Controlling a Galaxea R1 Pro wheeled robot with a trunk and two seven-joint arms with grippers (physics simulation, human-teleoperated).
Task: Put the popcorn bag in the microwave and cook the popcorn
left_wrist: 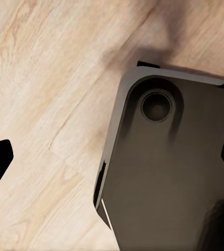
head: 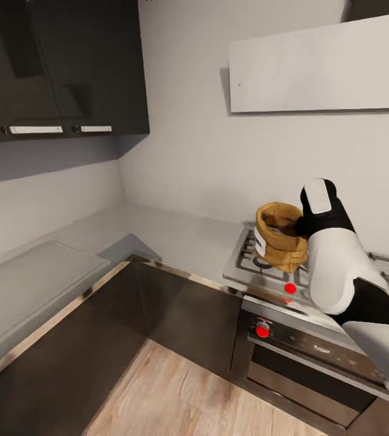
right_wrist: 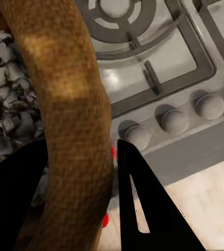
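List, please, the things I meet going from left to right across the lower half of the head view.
Grey countertop → dark corner cabinets → popcorn bag over the gas hob → right arm, whose claw holds the bag.

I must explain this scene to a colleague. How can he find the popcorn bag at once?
Look above the gas hob near the corner countertop. There the right claw pinches the rim of the popcorn bag, held in the air. It is the only crumpled tan-brown paper thing among grey metal.
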